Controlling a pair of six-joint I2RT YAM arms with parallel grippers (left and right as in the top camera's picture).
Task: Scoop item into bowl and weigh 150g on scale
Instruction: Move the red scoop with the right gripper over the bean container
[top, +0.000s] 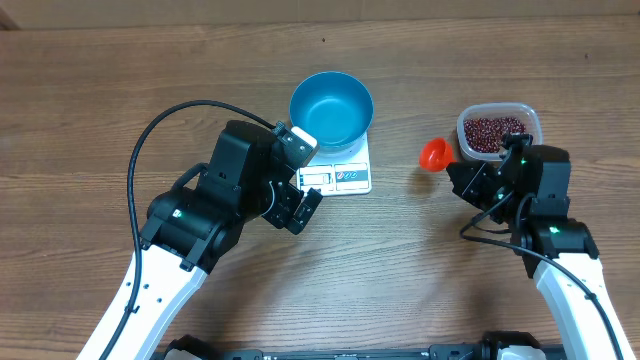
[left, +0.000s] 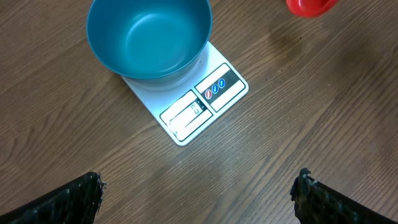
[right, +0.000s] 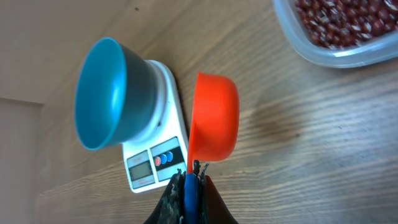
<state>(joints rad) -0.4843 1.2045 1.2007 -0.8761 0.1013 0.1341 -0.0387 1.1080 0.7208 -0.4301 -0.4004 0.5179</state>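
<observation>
While the blue bowl (top: 331, 108) sits on the white scale (top: 345, 177) mid-table, the beans (top: 493, 131) lie heaped in the clear tub (top: 534, 122) off to the right. The right gripper (right: 189, 179) is clenched on the handle of an orange scoop (top: 434, 154) just beside the tub. The left gripper (left: 198, 194) hangs near the scale's display edge, jaws spread wide, grasping nothing.

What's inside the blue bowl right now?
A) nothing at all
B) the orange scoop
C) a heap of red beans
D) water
A: the blue bowl on the white scale shows only its bare inside; the beans are in the clear tub, and the right gripper holds the orange scoop away from the bowl.
</observation>
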